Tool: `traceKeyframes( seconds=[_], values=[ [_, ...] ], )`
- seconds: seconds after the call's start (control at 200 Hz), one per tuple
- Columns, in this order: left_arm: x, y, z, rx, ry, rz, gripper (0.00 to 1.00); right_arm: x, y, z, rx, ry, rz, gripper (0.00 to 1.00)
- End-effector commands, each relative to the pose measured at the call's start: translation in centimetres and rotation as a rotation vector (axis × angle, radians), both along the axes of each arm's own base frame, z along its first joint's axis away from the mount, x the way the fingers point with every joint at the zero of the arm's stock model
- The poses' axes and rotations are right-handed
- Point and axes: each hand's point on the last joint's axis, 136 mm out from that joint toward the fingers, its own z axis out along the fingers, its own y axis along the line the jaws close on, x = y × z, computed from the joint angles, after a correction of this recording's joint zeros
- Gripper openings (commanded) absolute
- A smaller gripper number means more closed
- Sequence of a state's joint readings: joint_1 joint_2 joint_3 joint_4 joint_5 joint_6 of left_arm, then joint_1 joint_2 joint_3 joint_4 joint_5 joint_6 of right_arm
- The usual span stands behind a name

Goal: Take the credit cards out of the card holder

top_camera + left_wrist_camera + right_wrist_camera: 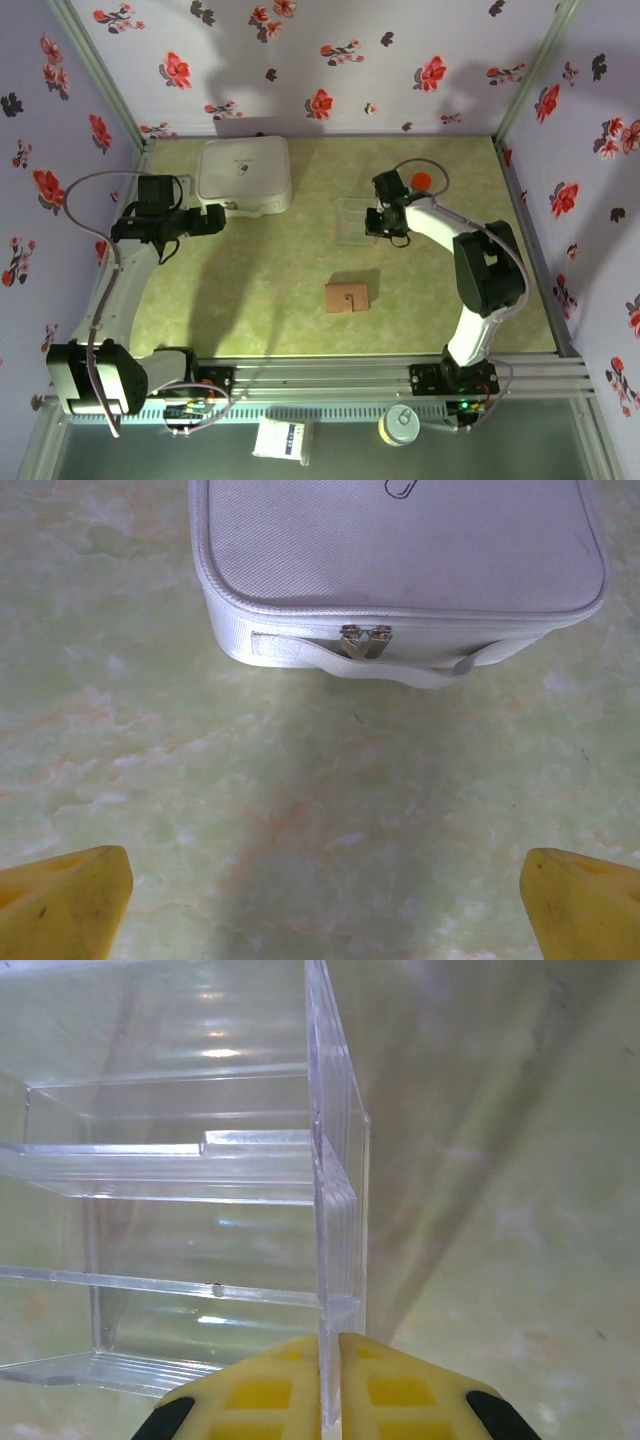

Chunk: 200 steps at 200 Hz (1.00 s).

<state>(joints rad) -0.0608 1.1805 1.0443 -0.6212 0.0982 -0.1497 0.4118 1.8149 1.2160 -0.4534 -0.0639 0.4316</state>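
Pinching clear tray by its side wall with right end effector, probably to place it as drop spot for credit cards, with card holder shut on bench near tray toward arm bases and left end effector spread, well apart from tray.

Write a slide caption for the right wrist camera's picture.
Right gripper pinching the side wall of a clear plastic tray on the green table.
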Motion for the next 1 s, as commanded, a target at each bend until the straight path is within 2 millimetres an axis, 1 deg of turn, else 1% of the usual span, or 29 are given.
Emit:
traceKeyframes(
  seconds=[0.0, 0.05, 0.22, 0.305, 0.445, 0.545, 0.625, 0.79, 0.995],
  values=[
    [-0.4, -0.1, 0.3, 0.011, -0.019, -0.024, 1.00, 1.9, 1.7, 0.8, -0.015, -0.016, -0.011, 0.12],
    [-0.4, -0.1, 0.3, 0.013, -0.020, -0.024, 1.00, 2.6, 2.3, 1.0, -0.031, -0.021, -0.005, 0.11],
    [-0.5, -0.1, 0.2, 0.009, -0.018, -0.021, 1.00, 4.6, 4.0, 0.6, -0.062, -0.016, 0.000, 0.10],
    [-0.5, -0.1, 0.2, 0.009, -0.018, -0.022, 1.00, 5.4, 4.4, 0.2, -0.068, -0.011, -0.011, 0.10],
    [-0.6, -0.1, 0.2, 0.009, -0.017, -0.022, 1.00, 6.0, 4.8, -0.5, -0.062, -0.001, -0.022, 0.10],
    [-0.7, -0.1, 0.2, 0.012, -0.020, -0.022, 1.00, 6.1, 5.0, -0.5, -0.056, -0.001, -0.023, 0.10],
    [-0.7, 0.0, 0.3, 0.015, -0.023, -0.020, 1.00, 6.1, 5.1, -0.1, -0.048, -0.008, -0.023, 0.12],
    [-0.7, 0.0, 0.3, 0.011, -0.023, -0.019, 1.00, 5.8, 5.0, 1.4, -0.041, -0.028, -0.020, 0.16],
    [-0.7, 0.0, 0.2, 0.011, -0.020, -0.018, 1.00, 4.3, 4.7, 3.6, -0.055, -0.050, -0.001, 0.21]
  ],
)
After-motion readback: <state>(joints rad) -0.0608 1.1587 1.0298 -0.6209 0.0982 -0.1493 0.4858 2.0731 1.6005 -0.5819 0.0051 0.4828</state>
